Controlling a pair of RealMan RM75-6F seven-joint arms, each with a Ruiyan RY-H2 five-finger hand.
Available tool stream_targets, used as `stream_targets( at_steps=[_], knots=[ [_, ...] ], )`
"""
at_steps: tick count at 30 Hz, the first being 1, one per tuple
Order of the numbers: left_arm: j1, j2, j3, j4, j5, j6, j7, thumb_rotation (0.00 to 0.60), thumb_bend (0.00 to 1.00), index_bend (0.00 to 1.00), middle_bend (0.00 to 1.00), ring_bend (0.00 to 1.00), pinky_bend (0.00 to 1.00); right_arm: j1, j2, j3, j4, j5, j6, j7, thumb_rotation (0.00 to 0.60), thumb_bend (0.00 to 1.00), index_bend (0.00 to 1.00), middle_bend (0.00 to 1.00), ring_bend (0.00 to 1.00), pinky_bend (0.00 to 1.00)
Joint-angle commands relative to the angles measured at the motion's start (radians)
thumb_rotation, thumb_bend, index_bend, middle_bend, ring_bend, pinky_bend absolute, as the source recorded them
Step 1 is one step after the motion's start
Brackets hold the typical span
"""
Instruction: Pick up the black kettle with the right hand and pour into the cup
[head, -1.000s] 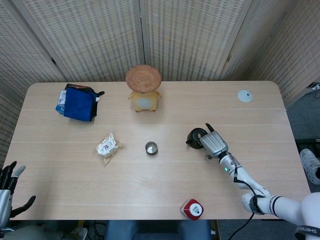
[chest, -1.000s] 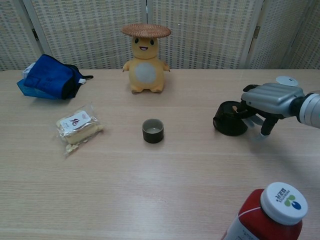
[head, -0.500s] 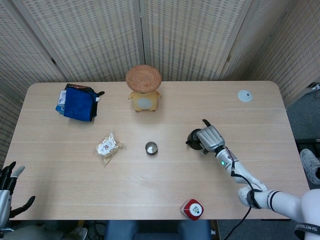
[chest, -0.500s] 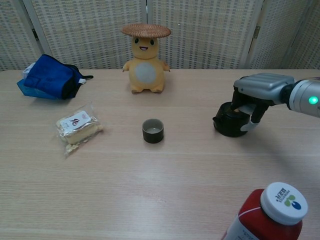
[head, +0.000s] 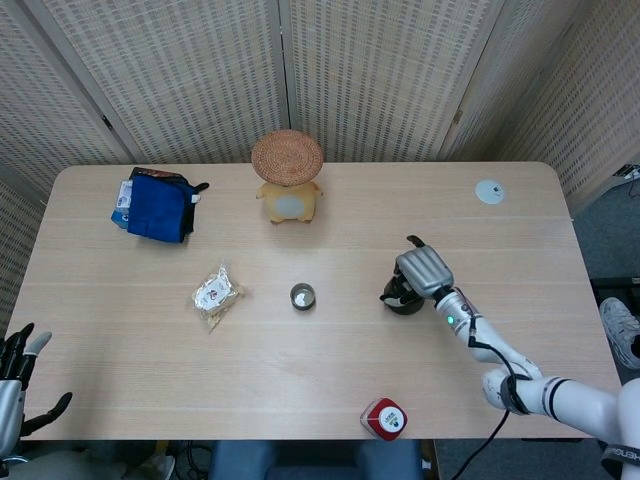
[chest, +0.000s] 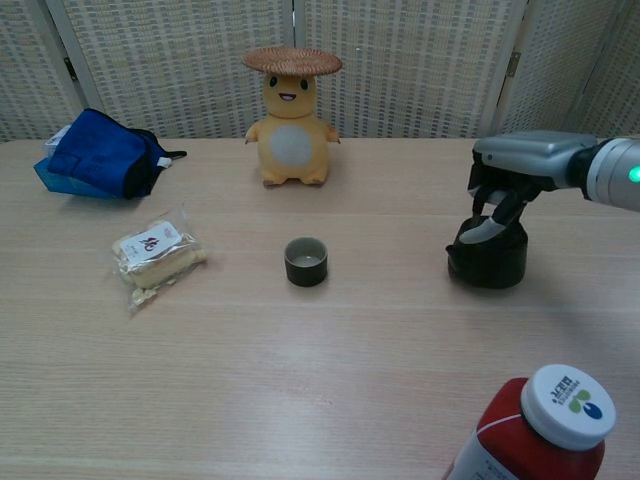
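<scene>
One black kettle (chest: 488, 262) is standing upright on the wooden table (chest: 300, 380), with the silver right hand (chest: 520, 165) curling down over its top, fingers closing on it.

One small dark round cup (chest: 306, 261) is sitting well apart to its left. The black left hand (head: 18, 372) is resting spread at the table's near edge, holding nothing. Beyond are sitting one yellow plush toy in a straw hat (chest: 291, 120), one blue pouch (chest: 100, 155) and one clear snack packet (chest: 155, 252), with one red white-capped bottle (chest: 545, 425) at the near edge.

A pale, matt wood-grain table (chest: 300, 380) is seen. The black kettle (chest: 489, 260) looks matt, the right hand (chest: 520, 165) brushed silvery metal. The toy's hat (chest: 291, 60) appears woven straw, the snack packet (chest: 156, 250) glossy clear plastic, the bag (chest: 100, 155) blue cloth
</scene>
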Motion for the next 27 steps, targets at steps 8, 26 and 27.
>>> stream_targets(
  at_steps=[8, 26, 27],
  knots=[
    [0.013, 0.014, 0.011, 0.019, -0.001, 0.002, -0.053, 0.6, 0.22, 0.11, 0.0, 0.0, 0.0, -0.03, 0.043, -0.015, -0.093, 0.002, 0.047, -0.01, 0.351, 0.0, 0.97, 0.98, 0.94, 0.17],
    [0.0, -0.001, 0.005, 0.026, 0.024, 0.007, -0.018, 0.6, 0.22, 0.11, 0.0, 0.0, 0.0, -0.067, 0.057, -0.033, -0.141, -0.071, 0.138, 0.0, 0.368, 0.4, 0.98, 0.99, 0.95, 0.36],
    [0.0, -0.001, 0.005, 0.026, 0.024, 0.007, -0.017, 0.6, 0.22, 0.11, 0.0, 0.0, 0.0, -0.065, 0.058, -0.031, -0.142, -0.071, 0.139, -0.006, 0.375, 0.41, 0.98, 0.99, 0.95, 0.39]
  ],
)
